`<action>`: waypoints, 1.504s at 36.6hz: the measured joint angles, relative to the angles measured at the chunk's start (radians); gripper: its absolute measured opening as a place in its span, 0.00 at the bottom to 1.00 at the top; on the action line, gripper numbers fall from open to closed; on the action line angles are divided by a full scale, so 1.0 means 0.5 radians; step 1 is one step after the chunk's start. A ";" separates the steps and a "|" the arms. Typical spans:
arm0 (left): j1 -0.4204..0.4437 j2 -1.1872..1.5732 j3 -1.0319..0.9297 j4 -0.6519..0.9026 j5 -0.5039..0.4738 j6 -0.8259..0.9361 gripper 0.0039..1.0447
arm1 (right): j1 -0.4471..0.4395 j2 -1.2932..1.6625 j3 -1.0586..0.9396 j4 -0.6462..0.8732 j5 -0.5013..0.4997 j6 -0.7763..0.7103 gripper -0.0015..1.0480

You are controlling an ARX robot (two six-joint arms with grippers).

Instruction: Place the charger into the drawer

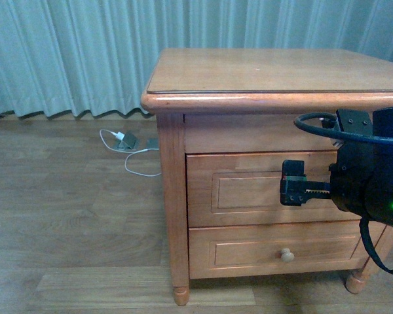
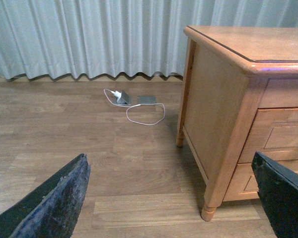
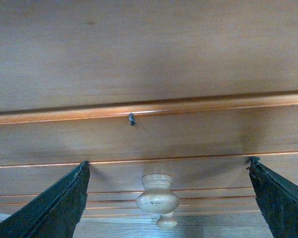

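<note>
You have the right gripper (image 1: 293, 183) at the right of the front view, level with the upper drawer (image 1: 249, 190) of the wooden nightstand (image 1: 275, 72). In the right wrist view its fingers (image 3: 54, 208) stand wide apart at the lower corners of the frame, with the drawer's pale round knob (image 3: 157, 197) between them at the lower centre, untouched by either. The drawer front sits flush with the cabinet; it is shut.

Below it in the front view you see the lower drawer (image 1: 249, 252) with its own pale knob (image 1: 287, 254), also shut.

The left gripper (image 2: 174, 198) shows only in its own wrist view, its two dark fingers (image 2: 54, 203) spread far apart at the bottom corners, holding nothing, with bare wooden floor (image 2: 64, 134) and the nightstand's side behind them.

You can see the charger in the front and left wrist views. On the floor near the curtain (image 1: 72, 52), left of centre in the front view, lies a white plug with a white cable (image 1: 134, 163) and a grey device (image 1: 128, 142); that is the charger.
</note>
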 joint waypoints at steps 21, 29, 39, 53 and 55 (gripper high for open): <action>0.000 0.000 0.000 0.000 0.000 0.000 0.94 | -0.054 -0.649 -0.500 -0.082 -0.212 -0.043 0.91; 0.000 0.000 0.000 0.000 0.000 0.000 0.94 | -0.155 -1.195 -0.771 -0.369 -0.355 -0.055 0.91; 0.000 0.000 0.000 0.000 0.000 0.000 0.94 | -0.413 -2.326 -1.157 -1.096 -0.670 -0.027 0.91; 0.000 0.000 0.000 0.000 -0.001 0.001 0.94 | -0.388 -3.038 -1.558 -0.771 -0.182 -0.179 0.73; 0.000 0.000 0.000 0.000 0.000 0.001 0.94 | -0.374 -3.085 -1.604 -0.654 -0.121 -0.214 0.64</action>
